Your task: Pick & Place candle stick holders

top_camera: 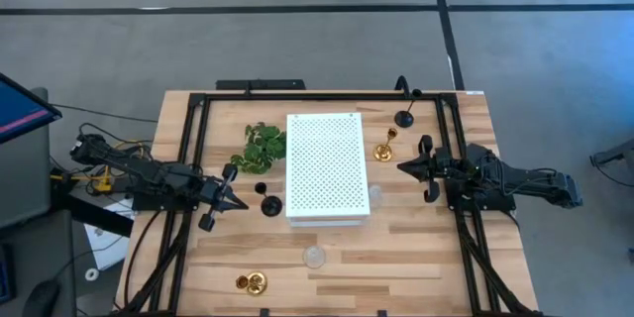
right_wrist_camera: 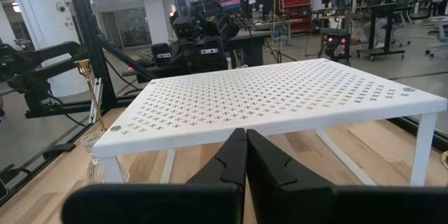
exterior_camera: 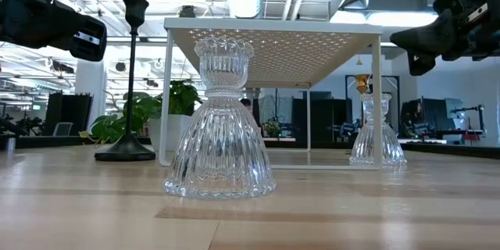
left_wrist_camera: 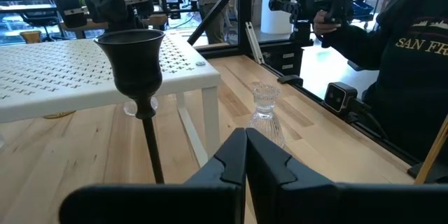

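A white perforated board (top_camera: 327, 168) stands on legs mid-table. One black holder (top_camera: 269, 204) stands upright at its left. The other black holder (top_camera: 404, 117) and a gold one (top_camera: 385, 146) stand at its far right. A clear glass holder (top_camera: 374, 196) stands by the board's near right corner. Another glass holder (top_camera: 315, 256) stands in front, large in the low view (exterior_camera: 223, 129). A second gold holder (top_camera: 252, 282) stands near the front left. My left gripper (top_camera: 242, 201) is shut and empty, just left of the black holder (left_wrist_camera: 133, 63). My right gripper (top_camera: 400, 166) is shut and empty, right of the board, near the gold holder.
A green leafy plant stands at the board's far left. A black frame (top_camera: 193, 158) runs along the table's sides. In the left wrist view a person in a dark top (left_wrist_camera: 413, 56) stands beyond the table's edge. Bare wood shows along the front.
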{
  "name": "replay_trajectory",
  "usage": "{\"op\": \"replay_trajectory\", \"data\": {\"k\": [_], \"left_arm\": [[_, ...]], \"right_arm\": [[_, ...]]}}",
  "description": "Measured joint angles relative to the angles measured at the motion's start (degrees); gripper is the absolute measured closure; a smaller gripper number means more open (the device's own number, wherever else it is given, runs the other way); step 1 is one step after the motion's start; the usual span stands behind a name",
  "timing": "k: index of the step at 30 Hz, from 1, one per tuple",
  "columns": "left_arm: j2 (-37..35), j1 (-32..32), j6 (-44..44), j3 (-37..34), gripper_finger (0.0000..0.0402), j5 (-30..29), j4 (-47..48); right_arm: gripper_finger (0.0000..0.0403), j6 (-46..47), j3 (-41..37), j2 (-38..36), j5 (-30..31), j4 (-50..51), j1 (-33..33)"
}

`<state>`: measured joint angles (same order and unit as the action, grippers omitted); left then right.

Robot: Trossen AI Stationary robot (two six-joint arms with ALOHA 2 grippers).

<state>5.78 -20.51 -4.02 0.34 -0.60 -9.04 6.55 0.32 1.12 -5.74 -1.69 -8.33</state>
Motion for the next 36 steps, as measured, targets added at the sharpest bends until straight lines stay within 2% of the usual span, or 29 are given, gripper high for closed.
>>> {"op": "replay_trajectory", "data": {"k": [17, 28, 36], "left_arm": [[0.0, 0.0, 0.0, 0.0, 0.0396, 0.0, -0.4], [0.0, 0.0, 0.0, 0.0, 0.0396, 0.0, -0.5], [0.0, 0.0, 0.0, 0.0, 0.0396, 0.0, -0.5]], "right_arm": [[0.0403, 0.0, 0.0, 0.0, 0.1, -0.2, 0.0], [0.0403, -0.9, 2.0, 0.0, 13.0, 1.6, 0.0], [0.0403, -1.1, 4.5, 0.0, 13.6, 1.4, 0.0]]}}
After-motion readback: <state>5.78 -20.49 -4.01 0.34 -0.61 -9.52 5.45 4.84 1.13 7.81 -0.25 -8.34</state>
